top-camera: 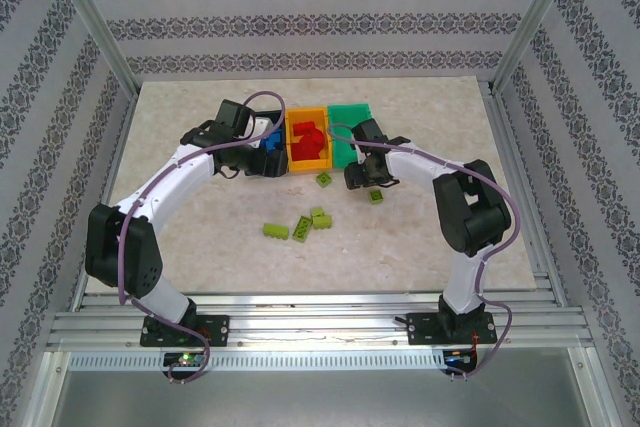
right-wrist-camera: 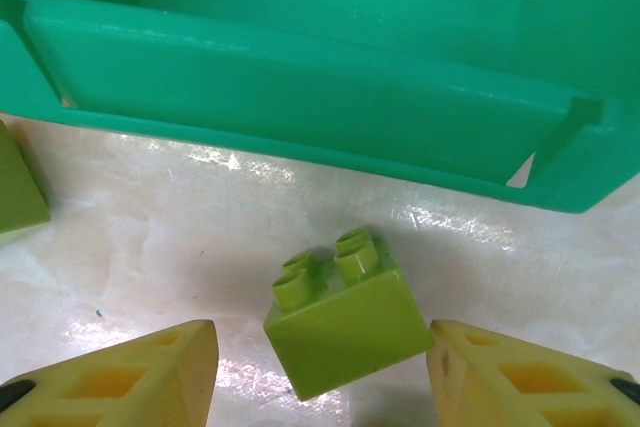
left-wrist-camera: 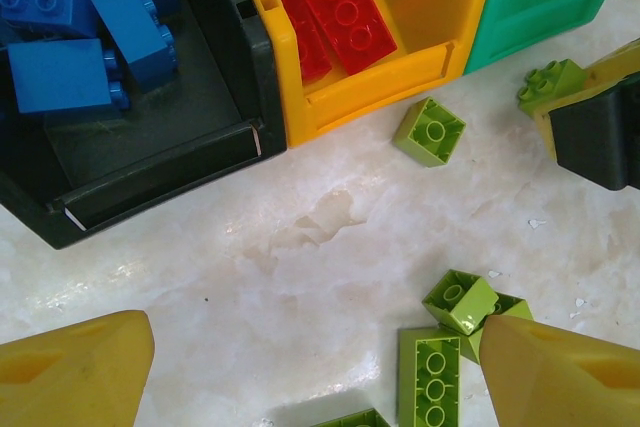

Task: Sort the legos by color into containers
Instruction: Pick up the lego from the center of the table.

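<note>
The right gripper is standing with its fingers spread to either side of a small lime brick. The brick is sitting on the table just in front of the green bin. The left finger is standing clear of it, and I cannot tell whether the right one is touching it. This brick is nearly square, with no marked long axis, and its studs are pointing up. The left gripper is hovering with its jaws spread wide over bare tabletop, pinching nothing, in front of the black bin and the orange-yellow bin. The three bins are standing side by side in a row, walls touching: black on the left, orange-yellow in the middle, green on the right. Blue bricks are lying jumbled in the black bin, and red bricks are piling up in the orange-yellow one. A square lime brick is sitting hollow underside up near the orange-yellow bin's front corner. Nearer the arms, a long lime brick is lying flat, its long axis running toward the bins, and another square lime brick is touching it. A further long lime brick is lying to the left of that cluster, its long axis running roughly across the table.
</note>
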Robot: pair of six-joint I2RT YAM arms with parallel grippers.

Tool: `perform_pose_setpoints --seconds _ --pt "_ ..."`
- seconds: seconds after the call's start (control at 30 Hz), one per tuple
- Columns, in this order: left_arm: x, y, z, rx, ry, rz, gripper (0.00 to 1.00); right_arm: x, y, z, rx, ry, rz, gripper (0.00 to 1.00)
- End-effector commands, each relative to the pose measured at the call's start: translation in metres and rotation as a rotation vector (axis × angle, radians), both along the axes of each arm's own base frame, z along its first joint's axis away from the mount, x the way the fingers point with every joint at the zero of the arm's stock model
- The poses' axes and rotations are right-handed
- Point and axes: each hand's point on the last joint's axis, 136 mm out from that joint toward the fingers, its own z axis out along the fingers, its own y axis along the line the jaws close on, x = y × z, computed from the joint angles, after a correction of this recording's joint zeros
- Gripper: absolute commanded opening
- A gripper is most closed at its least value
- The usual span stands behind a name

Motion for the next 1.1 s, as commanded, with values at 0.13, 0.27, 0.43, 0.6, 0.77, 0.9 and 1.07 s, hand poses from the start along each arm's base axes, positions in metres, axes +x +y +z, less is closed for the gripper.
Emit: perform_pose_setpoints --seconds 0.13,0.27,0.43,0.6,0.77,0.9,1.07 --pt "0.002 0.01 0.01 0.023 -0.02 0.004 0.85 0.007 -0.007 -0.009 -0.07 0.021 0.023 0.59" --pt "0.0 0.008 0.009 0.019 -0.014 0.0 0.85 0.01 -0.005 -0.014 -0.079 0.024 0.038 0.58" --pt "0.001 0.006 0.009 0.009 -0.011 -0.003 0.85 0.008 0.001 -0.015 -0.068 0.015 0.059 0.46" --pt "0.001 0.006 0.01 0.009 -0.012 -0.002 0.85 0.003 0.007 0.0 -0.055 -0.014 0.077 0.38" --pt "0.001 0.007 0.01 0.01 -0.014 -0.002 0.85 0.005 0.018 0.047 0.013 -0.107 0.086 0.38" --pt "0.001 0.005 0.007 0.004 -0.002 -0.005 0.85 0.02 0.026 0.083 0.088 -0.179 0.078 0.39" --pt "0.001 0.004 0.006 -0.002 0.005 -0.009 0.85 0.054 0.029 0.102 0.128 -0.206 0.052 0.4"
